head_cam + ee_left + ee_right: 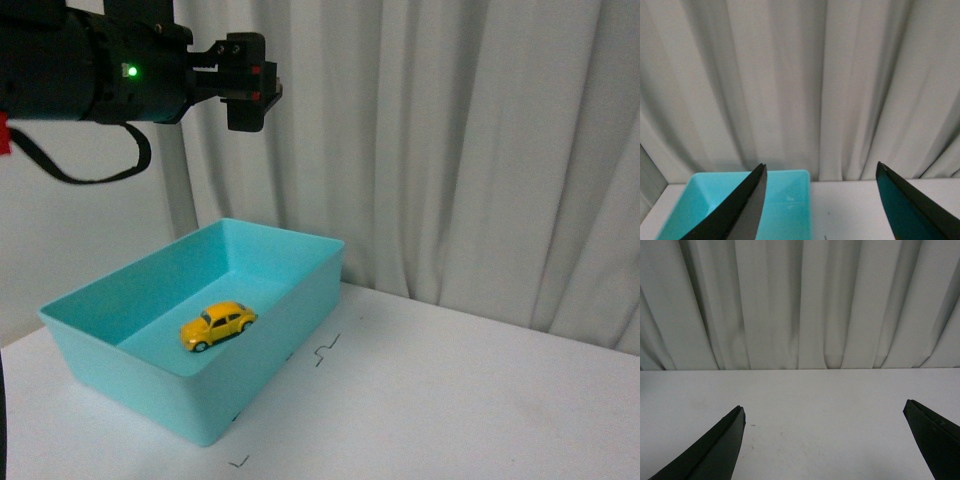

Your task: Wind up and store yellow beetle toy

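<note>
The yellow beetle toy (218, 325) sat on the floor of the turquoise bin (150, 375) on the white desk (450, 400). Both grippers, left (820, 200) and right (825, 440), had fingers spread apart, grasping nothing.

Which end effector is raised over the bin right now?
The left end effector, high over the turquoise bin holding the yellow beetle toy; the right one sees bare table.

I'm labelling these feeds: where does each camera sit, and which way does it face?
Front: on the body, looking at the table, bin with the car inside; left arm raised, upper left.
Left wrist: faces curtain and bin between open fingers.
Right wrist: faces curtain and bare table; open fingers.
Front and left wrist views share the bin.
</note>
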`<state>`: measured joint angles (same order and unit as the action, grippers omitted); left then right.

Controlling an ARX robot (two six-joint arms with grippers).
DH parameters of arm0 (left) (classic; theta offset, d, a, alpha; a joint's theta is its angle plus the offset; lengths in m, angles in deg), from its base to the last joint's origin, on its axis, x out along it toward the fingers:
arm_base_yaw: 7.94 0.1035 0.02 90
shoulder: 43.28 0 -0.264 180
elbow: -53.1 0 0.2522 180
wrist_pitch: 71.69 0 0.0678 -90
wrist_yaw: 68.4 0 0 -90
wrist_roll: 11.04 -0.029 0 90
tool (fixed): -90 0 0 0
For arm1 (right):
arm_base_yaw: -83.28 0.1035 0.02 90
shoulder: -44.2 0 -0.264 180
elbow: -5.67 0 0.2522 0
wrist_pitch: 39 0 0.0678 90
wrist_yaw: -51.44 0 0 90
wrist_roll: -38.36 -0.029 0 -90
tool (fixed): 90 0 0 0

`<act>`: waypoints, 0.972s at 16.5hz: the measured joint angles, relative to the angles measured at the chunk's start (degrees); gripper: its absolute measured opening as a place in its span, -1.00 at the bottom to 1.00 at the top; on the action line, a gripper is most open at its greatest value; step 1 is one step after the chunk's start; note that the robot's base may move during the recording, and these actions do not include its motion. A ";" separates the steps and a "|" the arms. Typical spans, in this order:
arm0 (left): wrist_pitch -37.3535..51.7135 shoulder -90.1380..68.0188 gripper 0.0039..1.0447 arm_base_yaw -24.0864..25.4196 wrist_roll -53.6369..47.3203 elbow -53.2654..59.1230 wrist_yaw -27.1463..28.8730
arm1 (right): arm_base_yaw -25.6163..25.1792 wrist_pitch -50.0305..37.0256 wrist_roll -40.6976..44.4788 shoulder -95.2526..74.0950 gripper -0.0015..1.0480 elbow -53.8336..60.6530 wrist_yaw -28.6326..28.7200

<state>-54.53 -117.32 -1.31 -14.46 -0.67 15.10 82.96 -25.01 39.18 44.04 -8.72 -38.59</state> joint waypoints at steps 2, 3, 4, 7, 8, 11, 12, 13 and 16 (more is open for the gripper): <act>8.35 9.60 -0.17 -2.67 2.01 13.29 1.53 | 0.00 0.00 0.00 0.02 0.87 0.00 0.02; 9.18 11.80 -0.41 -2.78 2.36 17.11 2.38 | 0.00 0.00 0.00 0.02 0.87 0.00 0.02; 9.46 13.68 -0.69 -3.32 2.93 20.87 3.45 | 0.00 0.00 0.00 0.02 0.87 0.00 0.02; 9.81 18.58 -0.97 -7.06 3.15 25.79 6.01 | 0.00 -0.02 0.00 0.02 0.87 0.00 -0.11; 9.81 20.39 -0.97 -6.84 3.17 27.10 6.25 | 0.00 0.02 0.02 0.02 0.87 0.00 0.04; 8.11 25.46 -0.97 -6.69 3.19 31.10 6.51 | 0.00 0.00 0.00 0.02 0.87 0.00 0.00; 7.50 26.97 -0.97 -6.69 3.19 32.13 6.54 | 0.00 0.00 0.00 0.02 0.87 0.00 0.00; 6.71 28.61 -0.97 -6.69 3.19 32.89 6.51 | 0.00 0.00 0.00 0.02 0.87 0.00 0.00; 3.28 34.75 -0.97 -6.69 3.19 35.41 6.51 | 0.00 0.00 0.00 0.02 0.87 0.00 0.00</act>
<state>-51.25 -82.56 -8.00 -11.27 34.74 21.62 82.96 -25.01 39.18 44.06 -8.72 -38.59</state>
